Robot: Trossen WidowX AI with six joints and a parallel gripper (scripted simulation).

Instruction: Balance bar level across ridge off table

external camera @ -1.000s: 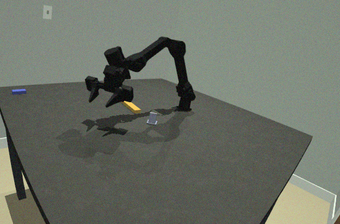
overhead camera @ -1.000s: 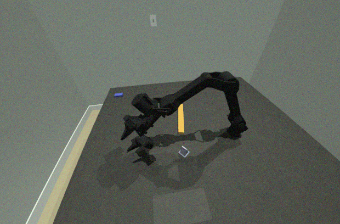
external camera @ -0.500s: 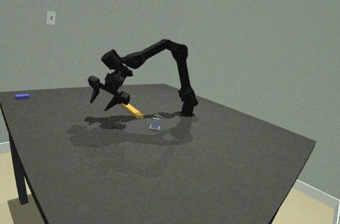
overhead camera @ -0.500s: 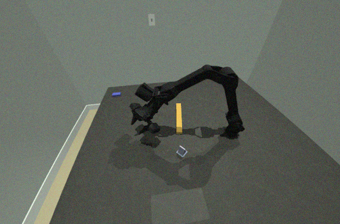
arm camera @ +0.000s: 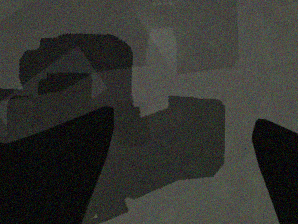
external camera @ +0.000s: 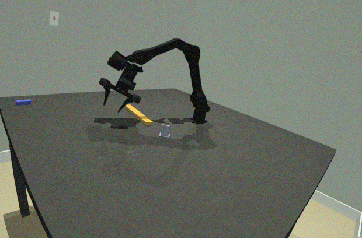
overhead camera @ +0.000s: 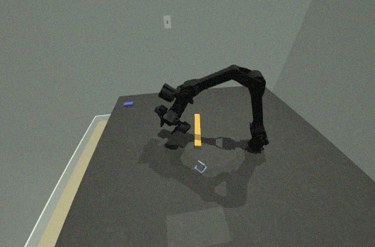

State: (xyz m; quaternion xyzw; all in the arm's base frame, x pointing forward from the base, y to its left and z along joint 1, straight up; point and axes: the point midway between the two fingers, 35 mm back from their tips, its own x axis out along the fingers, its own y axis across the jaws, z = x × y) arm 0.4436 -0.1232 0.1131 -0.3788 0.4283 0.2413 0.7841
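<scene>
One bar point(external camera: 138, 114) lies flat beside the gripper point(external camera: 115, 102) (fingers spread, empty).

Colours on the dark table

The bar point(overhead camera: 197, 134) was yellow, the ridge point(external camera: 165, 130) pale lilac-grey, the small block point(overhead camera: 128, 103) far left blue, the arm point(external camera: 195, 73) black, the table point(external camera: 253, 175) charcoal.

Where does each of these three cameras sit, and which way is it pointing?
Top: high up beyond one table side, looking down; whole arm, yellow bar.
Exterior: lower, off a table corner, looking across; whole arm, open gripper.
Wrist: on the arm, facing down at shadowed table; only two fingers.
Top and exterior share bar, ridge, blue block.
</scene>
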